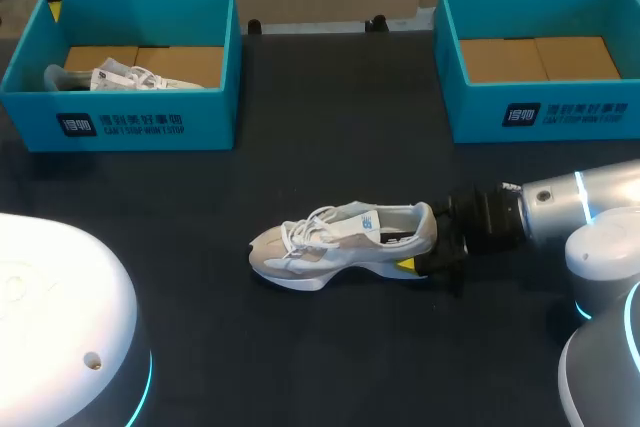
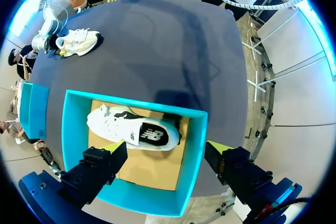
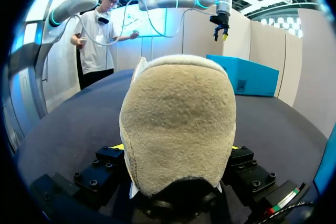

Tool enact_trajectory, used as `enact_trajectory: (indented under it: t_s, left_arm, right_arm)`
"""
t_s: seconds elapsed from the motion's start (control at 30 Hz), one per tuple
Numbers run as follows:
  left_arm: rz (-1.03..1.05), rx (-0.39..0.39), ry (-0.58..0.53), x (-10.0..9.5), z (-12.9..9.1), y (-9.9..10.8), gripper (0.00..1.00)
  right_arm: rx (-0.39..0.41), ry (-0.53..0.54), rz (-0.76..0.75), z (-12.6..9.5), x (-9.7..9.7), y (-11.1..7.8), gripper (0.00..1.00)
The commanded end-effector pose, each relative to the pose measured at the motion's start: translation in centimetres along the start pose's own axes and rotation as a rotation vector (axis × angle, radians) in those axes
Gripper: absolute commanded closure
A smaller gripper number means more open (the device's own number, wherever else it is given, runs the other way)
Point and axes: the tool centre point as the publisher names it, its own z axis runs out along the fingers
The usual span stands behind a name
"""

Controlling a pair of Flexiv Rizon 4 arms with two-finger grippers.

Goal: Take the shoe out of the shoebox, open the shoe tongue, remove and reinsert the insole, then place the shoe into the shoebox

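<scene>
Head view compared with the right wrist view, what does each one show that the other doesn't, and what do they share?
Only the head view: the shoe's whole side with laces and toe, a second shoe in the left box, and the empty right box. Only the right wrist view: the fuzzy tan heel from behind, with the fingers on either side of it. Both: the shoe on the table, the right gripper shut on its heel, and the left box.

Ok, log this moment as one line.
right gripper: shut on heel of shoe | shoe: upright on table | left gripper: open above left shoebox | second shoe: inside it
</scene>
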Motion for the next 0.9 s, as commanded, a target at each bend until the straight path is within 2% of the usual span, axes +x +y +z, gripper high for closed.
enact_trajectory:
  t_s: [0.03,0.1,0.3,0.33,0.4,0.43,0.63,0.73,0.9]
  left_arm:
    - [-0.062,-0.047,0.053,-1.5,-0.3,-1.3,0.00]
    - [-0.099,-0.091,0.065,-2.1,-0.5,-2.0,0.00]
    - [-0.311,-0.115,0.050,-3.3,-1.0,-3.6,0.00]
    - [-0.347,-0.153,0.069,-3.6,-1.0,-4.1,0.00]
    - [-0.444,-0.137,0.053,-3.9,-0.9,-4.6,0.00]
    - [-0.485,-0.170,0.075,-4.2,-0.9,-4.8,0.00]
    - [-0.760,-0.177,0.062,-5.5,-0.8,-6.5,0.00]
    - [-0.834,-0.181,0.055,-6.3,-0.8,-7.1,0.00]
    - [-0.973,-0.127,0.052,-7.5,-0.7,-7.6,0.00]
  right_arm:
    - [0.002,-0.002,0.000,0.2,0.1,0.0,1.00]
    - [0.002,-0.002,0.000,0.2,0.1,0.0,1.00]
    - [0.002,-0.002,0.000,0.2,0.1,0.0,1.00]
    - [0.002,-0.002,0.000,0.2,0.1,0.0,1.00]
    - [0.002,-0.002,0.000,0.2,0.1,0.0,1.00]
    - [0.002,-0.002,0.000,0.2,0.1,0.0,1.00]
    - [0.002,-0.002,0.000,0.2,0.1,0.0,1.00]
    - [0.002,-0.002,0.000,0.2,0.1,0.0,1.00]
    - [0.002,-0.002,0.000,0.2,0.1,0.0,1.00]
